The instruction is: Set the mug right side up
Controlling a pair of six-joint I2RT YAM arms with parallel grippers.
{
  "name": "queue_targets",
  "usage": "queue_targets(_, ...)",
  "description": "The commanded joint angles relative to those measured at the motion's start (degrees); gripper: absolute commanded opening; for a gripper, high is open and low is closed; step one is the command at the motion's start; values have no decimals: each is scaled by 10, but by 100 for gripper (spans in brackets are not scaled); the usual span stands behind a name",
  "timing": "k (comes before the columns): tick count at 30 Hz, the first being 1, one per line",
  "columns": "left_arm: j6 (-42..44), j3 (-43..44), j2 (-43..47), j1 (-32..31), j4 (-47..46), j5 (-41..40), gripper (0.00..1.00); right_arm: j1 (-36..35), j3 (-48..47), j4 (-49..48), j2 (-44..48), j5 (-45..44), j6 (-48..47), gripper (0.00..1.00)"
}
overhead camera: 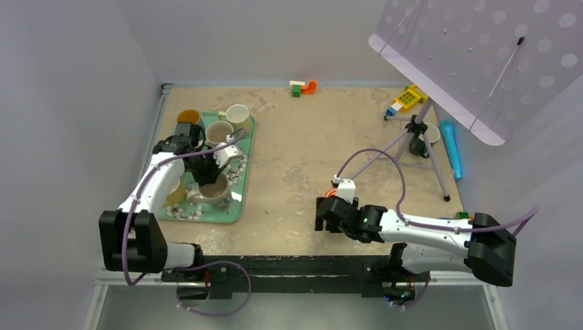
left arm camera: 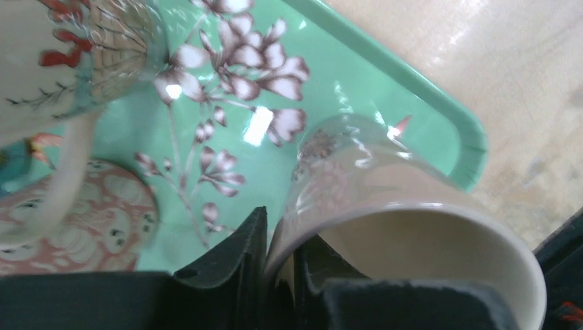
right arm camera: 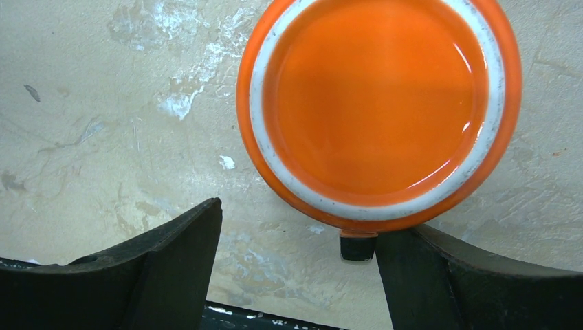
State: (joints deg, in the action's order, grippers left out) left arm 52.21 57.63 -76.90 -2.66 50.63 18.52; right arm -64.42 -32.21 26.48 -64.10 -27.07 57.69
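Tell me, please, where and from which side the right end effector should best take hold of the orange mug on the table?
Probably its handle, with the fingers on opposite sides, approached from the side where the open right end effector is. The orange mug stands base up, so no rim is free to pinch, and the handle shows in the wrist view.

orange mug [right arm camera: 375, 103] — white ring; cream mug [left arm camera: 412, 234]; green tray [left arm camera: 426, 96] — brown flowers
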Motion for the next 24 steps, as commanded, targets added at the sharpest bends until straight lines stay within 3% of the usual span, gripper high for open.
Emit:
queue_targets(1,14,-10,17,0,24,6,0,3,3,-10,11,-14,3,81)
queue_targets(7,-52,25,27,1,-42,-10,0,3,4,-12,17,-13,1,81)
queue_targets(15,-109,123,-102,25,-42,-40,0,3,8,-14,30,-11,-2,81)
queue_targets(24,-129,189,-160,26,-77,-16,0,3,7,-15,27,-13,-3,81)
